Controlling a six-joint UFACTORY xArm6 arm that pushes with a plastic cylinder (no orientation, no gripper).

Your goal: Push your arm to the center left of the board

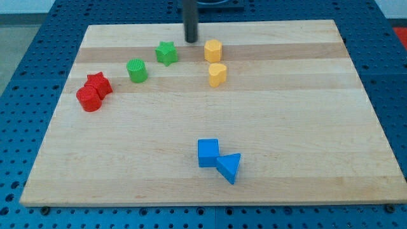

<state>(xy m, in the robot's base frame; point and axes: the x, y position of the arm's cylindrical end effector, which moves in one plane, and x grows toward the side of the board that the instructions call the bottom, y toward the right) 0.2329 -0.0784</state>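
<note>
Tip (191,41) (near green star (166,53))

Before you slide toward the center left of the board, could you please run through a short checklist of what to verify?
1. My tip in view, near the view's top: ok.
2. Tip clear of the green star and the upper yellow block: ok.
3. Straight path to center left free: not ok; green star and green cylinder lie along it.
4. Target spot free: not ok; red star and red cylinder sit near there.
5. Blue blocks out of the way: ok.
</note>
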